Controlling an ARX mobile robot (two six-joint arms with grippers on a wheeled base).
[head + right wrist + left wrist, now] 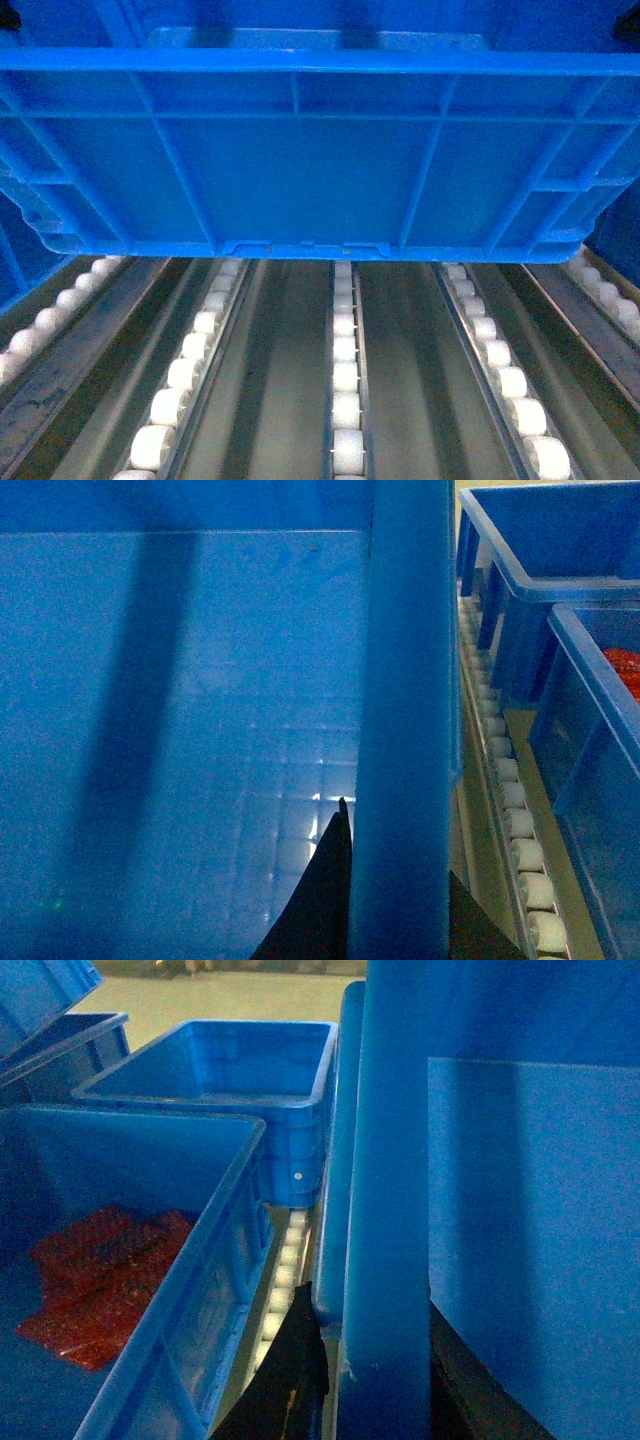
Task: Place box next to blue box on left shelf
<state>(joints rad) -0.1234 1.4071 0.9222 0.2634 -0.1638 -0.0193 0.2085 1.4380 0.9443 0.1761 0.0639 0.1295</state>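
Setting: warehouse or factory logistics area, parts-storage type. Evidence: silvery steel flow rack point(400, 350) fitted with parallel metal tracks of small white plastic rollers point(345, 380), running lengthwise. Stock containers: several large bright-blue open-topped plastic crates with thick rims and ribbed sides point(320, 150), standard stackable industrial pattern, standing in rows on the roller lanes point(210, 1080). One neighbouring crate holds crumpled red sheet material point(100, 1280). Beyond the rack: a pale greenish smooth floor point(230, 995).
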